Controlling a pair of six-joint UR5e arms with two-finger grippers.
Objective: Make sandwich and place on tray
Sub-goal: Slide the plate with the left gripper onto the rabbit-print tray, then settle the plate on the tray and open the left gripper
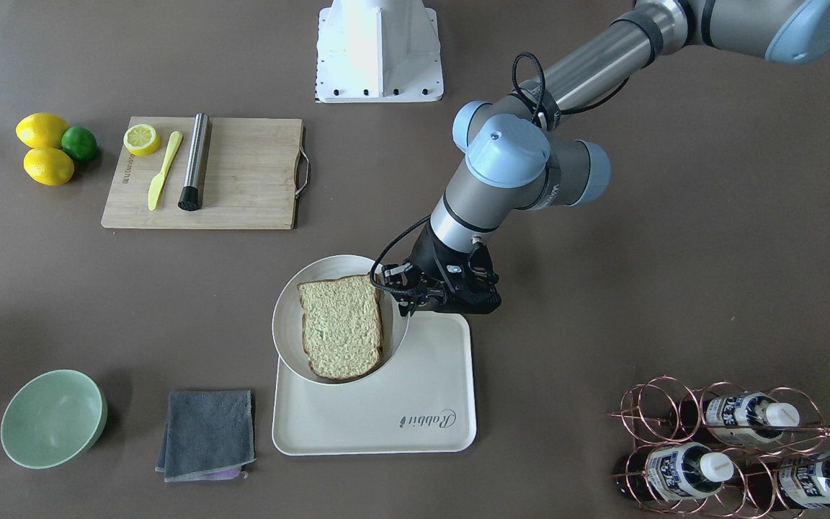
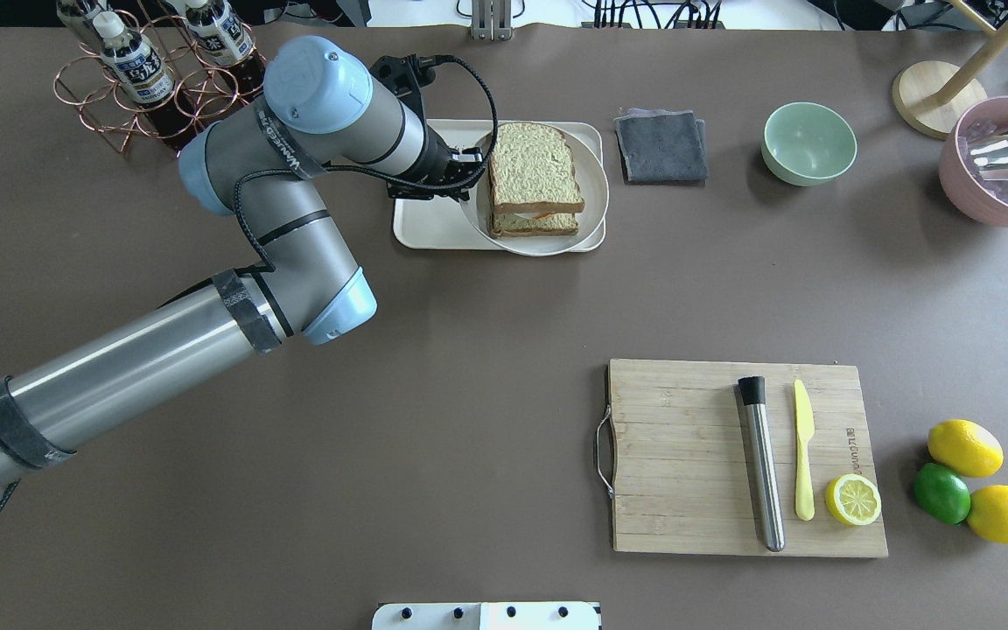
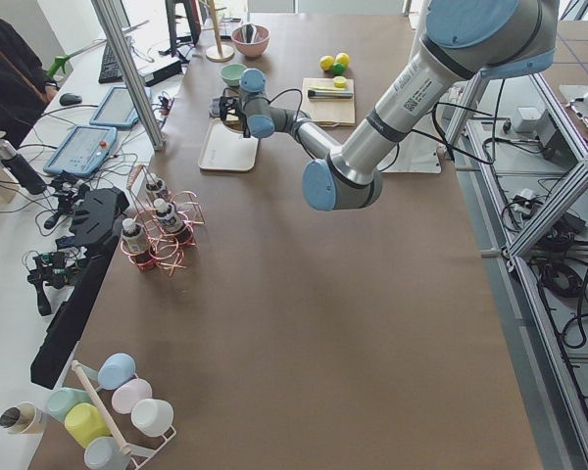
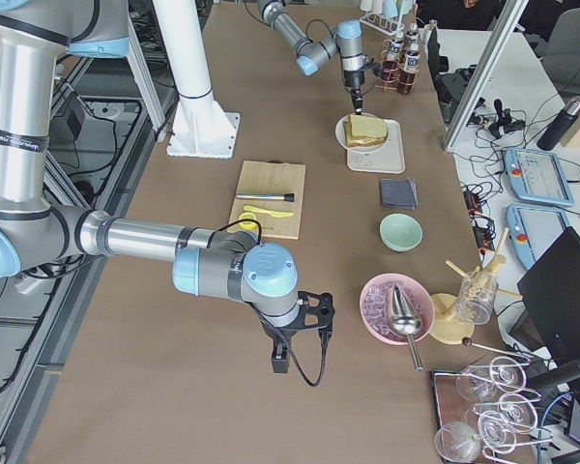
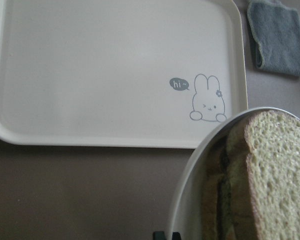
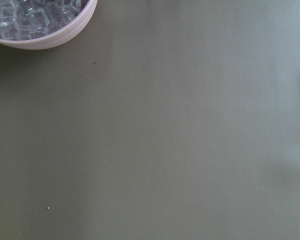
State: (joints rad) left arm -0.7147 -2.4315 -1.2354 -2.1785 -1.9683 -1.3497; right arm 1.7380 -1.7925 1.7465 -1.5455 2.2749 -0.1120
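Seen from the front-facing camera, the left gripper (image 1: 408, 301) has its jaws clenched on the 3 o'clock rim of a round white plate (image 1: 286, 321). The plate carries the sandwich (image 1: 341, 328), two squarish slices of speckled tan bread with dark brown crust; the overhead view shows a thin layer of filling between them. The plate hangs over the 11 o'clock corner of the large cream rectangular plastic tray (image 1: 386, 411), part of it jutting past the tray's edge above the brown tabletop (image 1: 602, 303). Whether the plate touches the tray cannot be told. The tray's "Rabbit" script (image 1: 427, 419) lies toward its 5 o'clock corner, and the left wrist view shows a small grey cartoon rabbit (image 5: 207, 97) just beside the plate's rim. At the tray's 9 o'clock lies a folded grey cloth (image 1: 206, 432), and farther the same way stands a mint green bowl (image 1: 53, 418). At the plate's 11 o'clock, well apart, a wooden cutting board (image 1: 249, 176) holds a steel cylinder (image 1: 195, 162), a yellow plastic knife (image 1: 164, 171) and a lemon half (image 1: 142, 139). The right gripper (image 4: 300, 333) hovers above bare tabletop near a pink bowl of ice (image 4: 396, 307); its jaws are released.
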